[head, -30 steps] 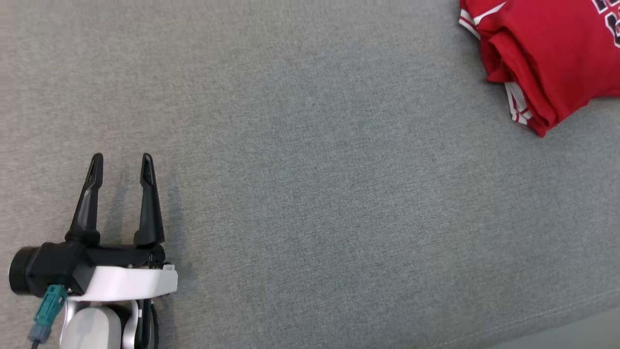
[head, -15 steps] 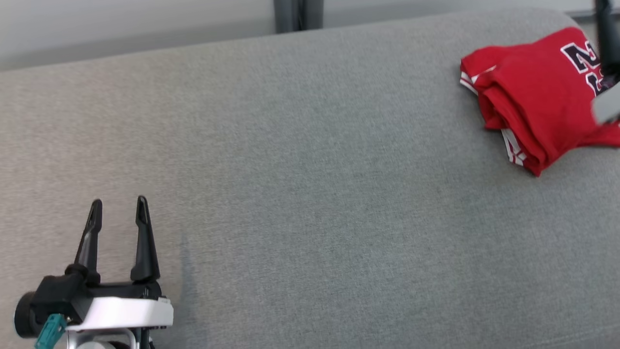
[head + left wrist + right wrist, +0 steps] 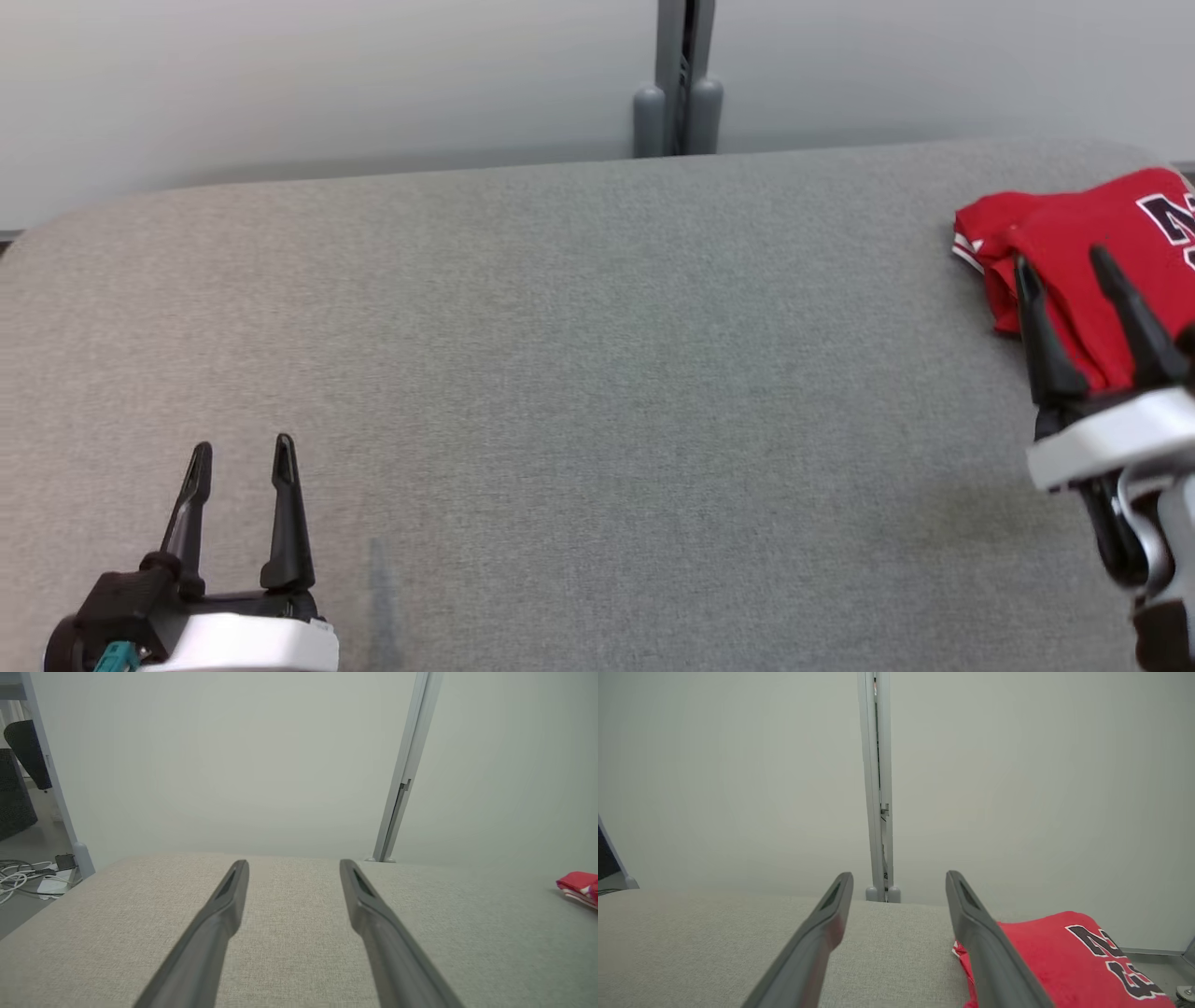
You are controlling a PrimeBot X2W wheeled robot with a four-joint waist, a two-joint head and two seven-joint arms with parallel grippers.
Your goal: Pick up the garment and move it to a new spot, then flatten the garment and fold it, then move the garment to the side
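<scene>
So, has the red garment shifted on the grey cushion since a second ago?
No. The red garment keeps its folded shape near the far right corner of the grey cushion; only the camera tilted up.

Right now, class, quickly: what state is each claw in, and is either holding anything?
Left claw: open, holding nothing, over the grey cushion.
Right claw: open, holding nothing, by the folded red garment.

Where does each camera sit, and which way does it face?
Head view: from the head, down at the cushion; left gripper, right gripper open.
Left wrist view: left wrist, along its fingers toward the wall.
Right wrist view: right wrist, along its fingers toward the post.
Shared: all three see the garment.
</scene>
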